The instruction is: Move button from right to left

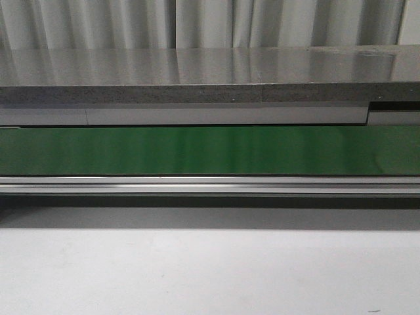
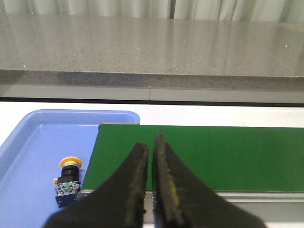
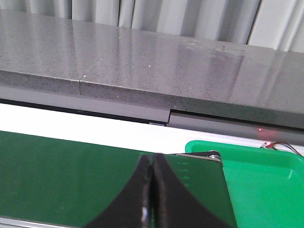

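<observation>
The button (image 2: 68, 182), with a round orange-yellow cap on a black blocky body, lies on its side in the blue tray (image 2: 28, 156) in the left wrist view. My left gripper (image 2: 152, 145) hangs over the end of the green belt (image 2: 213, 156) beside that tray, shut with nothing between its fingers. My right gripper (image 3: 153, 164) is over the other end of the green belt (image 3: 71, 175), also shut and empty. Neither gripper nor the button shows in the front view.
A green tray (image 3: 266, 185) sits past the belt's end by the right gripper. A grey stone counter (image 1: 210, 72) runs behind the belt (image 1: 210, 149). A metal rail (image 1: 210, 186) borders the belt's near side, with white table (image 1: 210, 269) in front.
</observation>
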`<state>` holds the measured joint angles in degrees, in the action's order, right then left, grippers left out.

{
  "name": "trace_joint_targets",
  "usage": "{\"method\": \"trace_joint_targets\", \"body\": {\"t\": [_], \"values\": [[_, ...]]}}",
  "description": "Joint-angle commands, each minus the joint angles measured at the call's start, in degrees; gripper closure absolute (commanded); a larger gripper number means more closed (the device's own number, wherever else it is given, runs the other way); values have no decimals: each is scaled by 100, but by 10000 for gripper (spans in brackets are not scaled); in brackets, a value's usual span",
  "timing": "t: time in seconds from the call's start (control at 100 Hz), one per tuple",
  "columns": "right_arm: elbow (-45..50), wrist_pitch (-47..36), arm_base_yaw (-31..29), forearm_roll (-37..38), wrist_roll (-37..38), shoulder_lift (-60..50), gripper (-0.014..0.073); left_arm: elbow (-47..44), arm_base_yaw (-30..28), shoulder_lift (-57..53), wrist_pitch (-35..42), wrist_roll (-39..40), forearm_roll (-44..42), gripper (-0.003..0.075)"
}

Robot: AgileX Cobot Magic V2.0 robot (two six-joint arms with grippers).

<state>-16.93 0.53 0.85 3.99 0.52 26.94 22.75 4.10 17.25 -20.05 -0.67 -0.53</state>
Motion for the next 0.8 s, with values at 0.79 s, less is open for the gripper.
{"method": "trace_joint_targets", "body": {"t": [0.79], "values": [[-156, -429, 3, 49, -52, 5, 662, -269, 47, -1, 1549, 67, -329, 715]]}}
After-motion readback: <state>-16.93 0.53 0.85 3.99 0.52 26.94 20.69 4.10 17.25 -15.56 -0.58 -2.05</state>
